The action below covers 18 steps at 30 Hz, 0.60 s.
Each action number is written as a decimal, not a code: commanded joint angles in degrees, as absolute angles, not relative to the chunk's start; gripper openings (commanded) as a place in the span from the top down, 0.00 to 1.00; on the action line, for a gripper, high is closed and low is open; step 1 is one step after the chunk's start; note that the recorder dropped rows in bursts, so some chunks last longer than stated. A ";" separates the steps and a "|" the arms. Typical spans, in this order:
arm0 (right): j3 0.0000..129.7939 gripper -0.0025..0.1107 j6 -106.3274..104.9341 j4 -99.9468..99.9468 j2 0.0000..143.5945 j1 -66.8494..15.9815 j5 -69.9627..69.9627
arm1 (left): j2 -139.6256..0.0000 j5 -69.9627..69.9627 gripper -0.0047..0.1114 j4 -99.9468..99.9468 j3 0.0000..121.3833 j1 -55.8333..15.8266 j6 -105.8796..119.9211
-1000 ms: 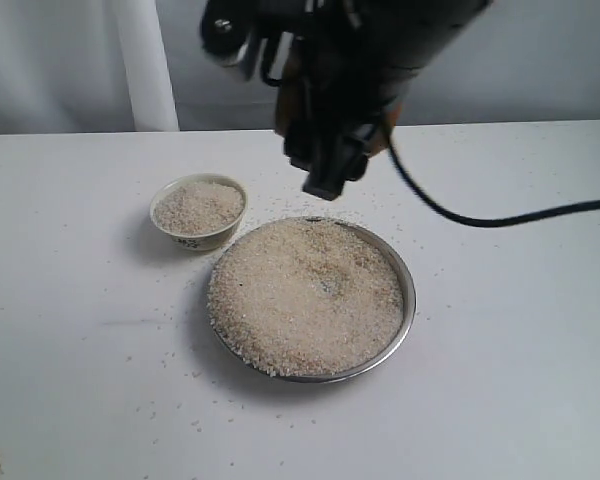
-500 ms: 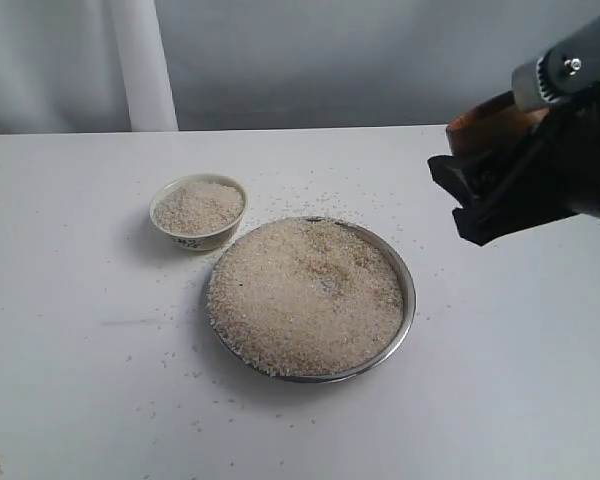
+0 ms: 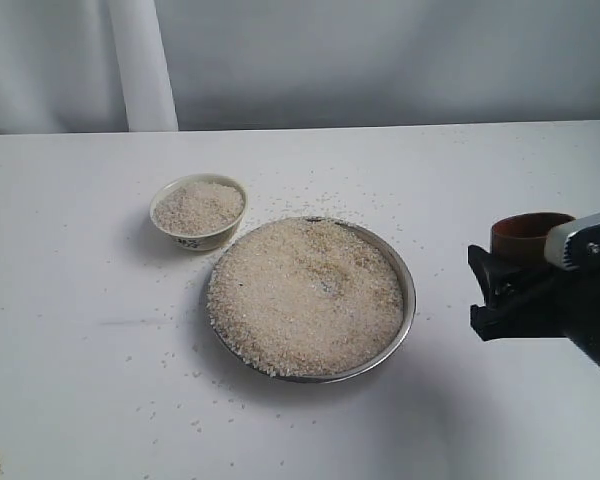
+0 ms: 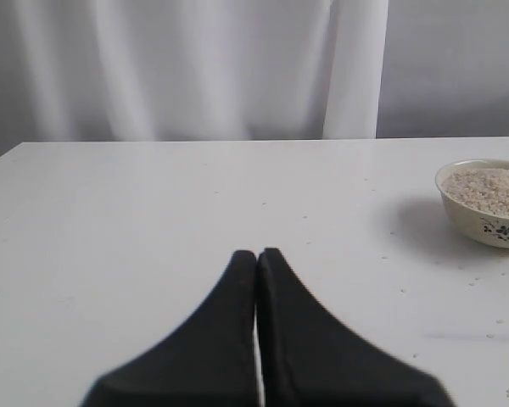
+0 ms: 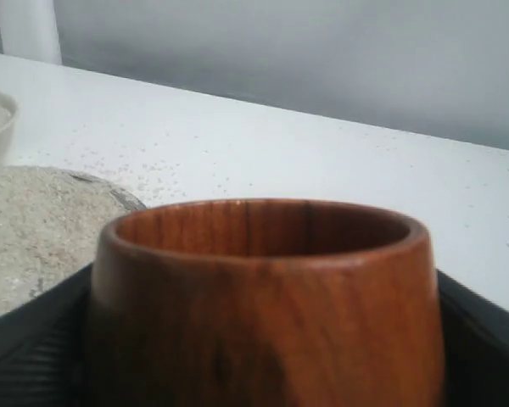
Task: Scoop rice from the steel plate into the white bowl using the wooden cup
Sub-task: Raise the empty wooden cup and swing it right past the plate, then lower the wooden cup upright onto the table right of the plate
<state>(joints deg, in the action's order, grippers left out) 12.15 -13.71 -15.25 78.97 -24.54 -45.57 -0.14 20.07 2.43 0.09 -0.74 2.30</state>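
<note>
Lowered to the plate's three o'clock, the cup is clamped in the right gripper; the closed, empty left gripper is seen only in its wrist view.

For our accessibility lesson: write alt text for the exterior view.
A steel plate heaped with rice sits at centre, a rice-filled white bowl to its upper left. At right, the right gripper holds a wooden cup upright.

Left fingers pressed together, right fingers clamped around upright wooden cup
</note>
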 commanded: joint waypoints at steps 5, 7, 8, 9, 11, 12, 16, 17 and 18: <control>13.80 0.98 -15.34 -14.28 94.52 -24.03 -60.69 | 0.00 19.74 0.96 2.40 0.00 -0.89 2.08; 17.00 0.98 -15.62 -14.28 100.36 -24.03 -60.69 | 0.00 19.74 0.96 2.40 0.00 -0.89 2.08; 19.34 0.98 -15.75 -14.28 103.41 -24.03 -60.81 | 0.00 19.74 0.96 2.40 0.00 -0.89 2.08; 20.24 0.98 -15.75 -14.81 105.12 -24.03 -61.06 | 0.00 19.74 0.96 2.40 0.00 -0.89 2.08; 21.65 0.98 -15.75 -16.23 107.41 -24.03 -62.19 | 0.00 19.74 0.96 2.40 0.00 -0.89 2.08; 22.22 0.98 -15.59 -16.93 108.36 -24.03 -62.57 | 0.00 19.74 0.96 2.40 0.00 -0.89 2.08; 25.53 0.98 -15.59 -19.15 112.66 -23.89 -62.70 | 0.00 19.74 0.96 2.40 0.00 -0.89 2.08; 26.63 0.98 -15.59 -20.88 113.71 -23.89 -62.81 | 0.00 19.74 0.96 2.40 0.00 -0.89 2.08; 26.82 0.98 -15.59 -21.85 113.85 -23.89 -62.59 | 0.00 19.74 0.96 2.40 0.00 -0.89 2.08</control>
